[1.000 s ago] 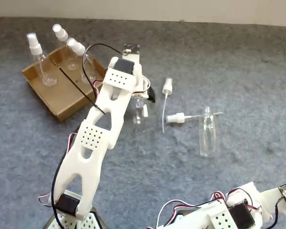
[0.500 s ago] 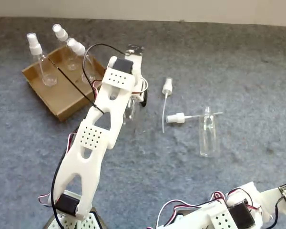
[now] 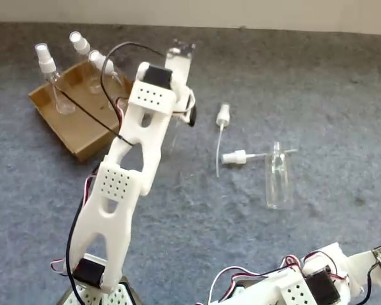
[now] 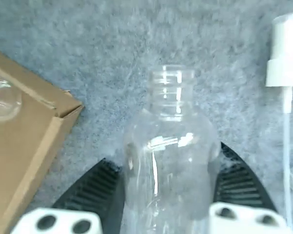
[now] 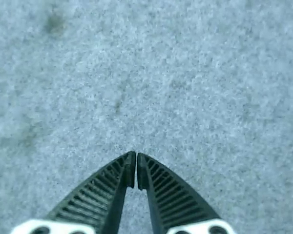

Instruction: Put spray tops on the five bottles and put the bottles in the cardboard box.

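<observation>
Since the earlier frames the left arm (image 3: 140,146) has swung away from the loose parts and toward the cardboard box (image 3: 62,130), taking the uncapped bottle with it. By my reading that is a carry or a repositioning, not a finished step, since the neck has no top yet. In the high view three capped bottles (image 3: 47,67) stand in the box. Two spray tops (image 3: 223,116) and one more bare bottle (image 3: 277,175) lie on the carpet well apart from it. The arm's own body covers its gripper and nearly all of the held bottle here, and the right arm (image 3: 305,286) is cut off by the lower edge. In the left wrist view the left gripper (image 4: 168,165) is closed partway on the clear bottle (image 4: 168,122), a black finger on each flank, open thread pointing outward. The box corner (image 4: 34,126) sits just beside it and a spray top (image 4: 283,53) lies on the other side. The bottle's base runs out of frame, so whether it clears the carpet is unclear. In the right wrist view the right gripper (image 5: 136,168) has its tips pressed together on nothing, over bare carpet.
</observation>
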`<state>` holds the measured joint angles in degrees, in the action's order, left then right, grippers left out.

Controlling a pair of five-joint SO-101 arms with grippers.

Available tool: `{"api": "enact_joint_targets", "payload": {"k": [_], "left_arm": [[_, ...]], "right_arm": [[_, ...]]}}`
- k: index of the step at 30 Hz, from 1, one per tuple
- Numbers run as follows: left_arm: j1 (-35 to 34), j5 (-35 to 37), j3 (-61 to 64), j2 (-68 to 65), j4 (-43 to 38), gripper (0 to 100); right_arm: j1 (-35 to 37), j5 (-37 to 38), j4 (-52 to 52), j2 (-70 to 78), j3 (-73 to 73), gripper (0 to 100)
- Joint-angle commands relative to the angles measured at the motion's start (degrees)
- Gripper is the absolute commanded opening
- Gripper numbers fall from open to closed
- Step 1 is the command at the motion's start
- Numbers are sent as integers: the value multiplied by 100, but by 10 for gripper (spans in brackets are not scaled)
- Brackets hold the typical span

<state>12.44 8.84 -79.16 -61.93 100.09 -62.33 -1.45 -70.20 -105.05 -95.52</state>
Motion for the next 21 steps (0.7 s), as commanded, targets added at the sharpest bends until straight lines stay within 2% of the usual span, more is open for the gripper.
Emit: {"api": "enact_joint_targets", "payload": {"k": [1, 18, 21], "left_arm": [[-48, -62, -110, 954, 88, 111], [40, -79, 4567, 5745, 79, 116], [31, -712, 5332, 6580, 79, 116]], "right_arm": [[-48, -53, -13, -31, -875, 6], [-48, -53, -4, -31, -910, 6], [-40, -44, -4, -31, -910, 6]]}}
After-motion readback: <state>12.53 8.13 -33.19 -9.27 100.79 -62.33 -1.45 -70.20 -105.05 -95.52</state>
